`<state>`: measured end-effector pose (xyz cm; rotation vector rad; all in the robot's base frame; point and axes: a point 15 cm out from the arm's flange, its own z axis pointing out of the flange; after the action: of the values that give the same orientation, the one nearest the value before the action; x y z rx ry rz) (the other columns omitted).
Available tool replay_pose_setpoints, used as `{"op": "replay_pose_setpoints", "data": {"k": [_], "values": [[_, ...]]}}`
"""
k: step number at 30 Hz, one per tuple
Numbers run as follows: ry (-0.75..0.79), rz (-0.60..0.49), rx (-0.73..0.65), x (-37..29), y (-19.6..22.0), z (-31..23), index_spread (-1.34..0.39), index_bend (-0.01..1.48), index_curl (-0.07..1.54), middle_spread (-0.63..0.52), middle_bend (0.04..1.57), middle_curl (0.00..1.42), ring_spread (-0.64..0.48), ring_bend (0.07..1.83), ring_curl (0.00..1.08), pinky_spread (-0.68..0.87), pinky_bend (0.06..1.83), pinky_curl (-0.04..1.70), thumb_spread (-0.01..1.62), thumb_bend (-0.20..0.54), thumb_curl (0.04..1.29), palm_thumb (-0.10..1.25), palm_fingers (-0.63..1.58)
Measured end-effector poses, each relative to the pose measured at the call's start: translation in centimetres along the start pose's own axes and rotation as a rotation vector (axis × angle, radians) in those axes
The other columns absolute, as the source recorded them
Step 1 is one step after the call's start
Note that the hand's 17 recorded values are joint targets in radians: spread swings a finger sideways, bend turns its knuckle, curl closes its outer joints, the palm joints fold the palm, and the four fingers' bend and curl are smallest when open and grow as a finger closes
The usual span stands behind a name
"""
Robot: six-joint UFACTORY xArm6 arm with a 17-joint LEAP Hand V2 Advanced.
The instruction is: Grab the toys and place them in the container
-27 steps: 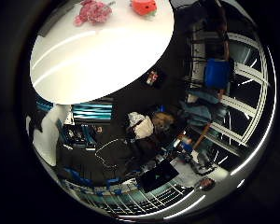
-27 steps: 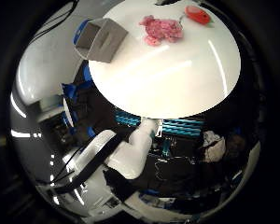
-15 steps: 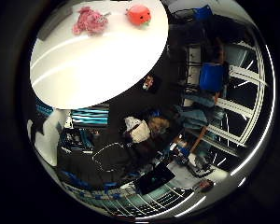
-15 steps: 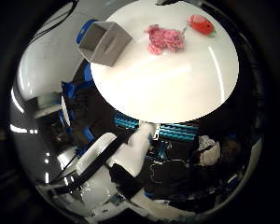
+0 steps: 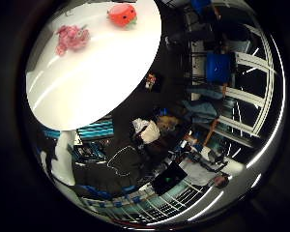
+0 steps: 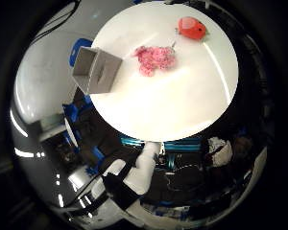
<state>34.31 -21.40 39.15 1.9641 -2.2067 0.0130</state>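
A pink plush toy (image 6: 156,59) lies on the round white table (image 6: 182,105), roughly midway between the other two things. A red-orange round toy (image 6: 192,28) with a bit of green sits near the table's far edge. A grey open box, the container (image 6: 97,71), stands at the table's rim beside the pink toy, a short gap apart. The palm looks down on the whole table from well above and off to one side. No fingers of the hand show in either view.
The white arm (image 6: 137,175) reaches in below the table's near edge. Around the table lie a dark floor, blue chairs (image 5: 217,67), teal racks (image 5: 94,130) and desks with bags and a laptop (image 5: 171,178).
The whole picture has shifted: the camera has swung, so the table and both toys now sit further into view. The toys and box keep their places on the table.
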Motion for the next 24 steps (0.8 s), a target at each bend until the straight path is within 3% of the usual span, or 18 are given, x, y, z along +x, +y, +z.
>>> {"op": "replay_pose_setpoints", "data": {"k": [15, 24], "values": [[-0.105, 0.059, 0.144, -4.6, -10.2, 4.2, -0.25, 0.14, 0.22, 0.19, 0.19, 0.31, 0.26, 0.33, 0.25, 0.44, 0.58, 0.29, 1.0, -0.025, 0.28, 0.26, -0.03], [-0.124, 0.019, 0.056, -9.6, -13.3, 9.3, -0.25, 0.14, 0.22, 0.21, 0.19, 0.31, 0.27, 0.3, 0.25, 0.42, 0.53, 0.29, 0.98, -0.028, 0.28, 0.26, -0.04]]}}
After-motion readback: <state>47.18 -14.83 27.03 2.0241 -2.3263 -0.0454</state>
